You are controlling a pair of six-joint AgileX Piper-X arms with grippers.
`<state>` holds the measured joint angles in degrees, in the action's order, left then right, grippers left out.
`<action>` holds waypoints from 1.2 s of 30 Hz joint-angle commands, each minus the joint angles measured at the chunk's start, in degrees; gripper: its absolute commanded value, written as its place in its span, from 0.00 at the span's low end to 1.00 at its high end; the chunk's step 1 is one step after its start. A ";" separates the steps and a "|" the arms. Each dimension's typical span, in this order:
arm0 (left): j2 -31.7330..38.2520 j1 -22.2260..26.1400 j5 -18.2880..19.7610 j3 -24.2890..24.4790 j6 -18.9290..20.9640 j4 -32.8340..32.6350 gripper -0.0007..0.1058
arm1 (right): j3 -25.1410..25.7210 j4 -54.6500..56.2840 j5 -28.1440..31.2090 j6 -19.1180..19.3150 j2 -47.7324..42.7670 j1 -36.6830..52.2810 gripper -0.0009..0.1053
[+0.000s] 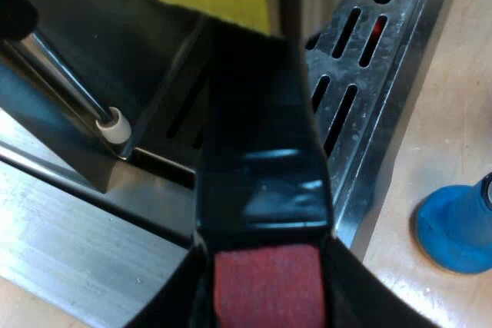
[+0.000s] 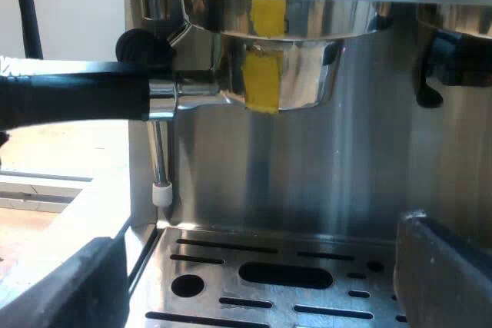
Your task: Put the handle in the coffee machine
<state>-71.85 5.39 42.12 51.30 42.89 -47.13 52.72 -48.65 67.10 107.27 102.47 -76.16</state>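
In the left wrist view, my left gripper [image 1: 267, 301] is squeezed tight on the dark handle [image 1: 257, 151], right by its red end [image 1: 267, 286]. Holding it far out there should make it easier to turn. From the grip, the handle runs toward twelve o'clock, above the tray with slots [image 1: 384, 74]. The blue tamper [image 1: 457, 228] stands on the table [image 1: 438, 136] at about three o'clock, near the tray.

In the right wrist view, my right gripper [image 2: 261, 274] has its fingers wide apart with nothing in them. That arm sits low and level over the tray [image 2: 200, 263], facing the coffee machine [image 2: 307, 174]. The metal cup [image 2: 284, 74] is up under the machine. Its handle [image 2: 77, 97] sticks out toward nine o'clock. I think it needs a turn to lock, but I can't be sure.
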 commanded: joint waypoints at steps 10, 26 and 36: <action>0.82 -0.25 7.51 1.64 3.66 8.87 0.01 | 0.12 0.08 -0.09 0.58 -0.38 -0.05 0.69; 0.31 -0.25 10.25 2.17 6.15 5.91 0.01 | 0.12 0.08 -0.09 0.58 -0.38 -0.05 0.69; 0.31 -0.15 10.87 6.78 6.27 0.69 0.01 | 0.12 0.08 -0.09 0.58 -0.38 -0.05 0.69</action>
<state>-73.28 5.25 44.32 55.31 47.39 -50.44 52.72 -48.65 67.10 107.27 102.47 -76.16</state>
